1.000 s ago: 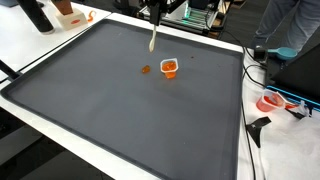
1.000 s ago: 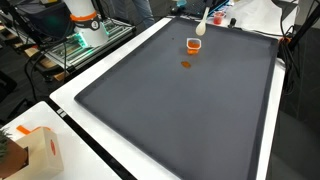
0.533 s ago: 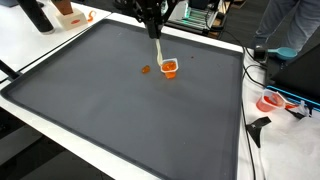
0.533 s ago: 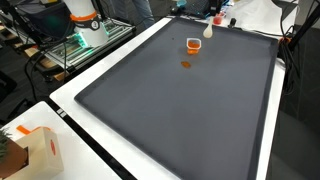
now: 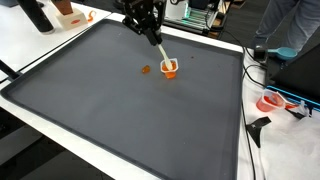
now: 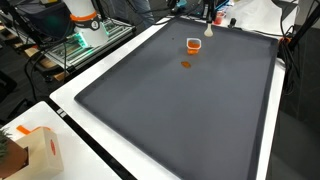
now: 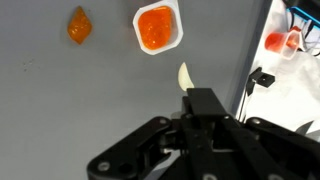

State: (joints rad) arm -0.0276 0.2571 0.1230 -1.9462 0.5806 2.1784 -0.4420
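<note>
Status: claw (image 5: 147,27) clamped on handle of pale spoon (image 5: 160,52), fingers drawn together around it, touching nothing else. Hangs above and just beside orange cup (image 5: 169,68), spoon tilted, bowl end down by cup rim; contact with cup impossible to tell in exterior views. Wrist view: spoon tip just short of cup. Orange lump (image 5: 145,70) near cup on grey mat (image 5: 110,115), clear of spoon.

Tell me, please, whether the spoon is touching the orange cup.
Apart. The wrist view shows a strip of bare grey mat between the tip of the spoon and the cup.
</note>
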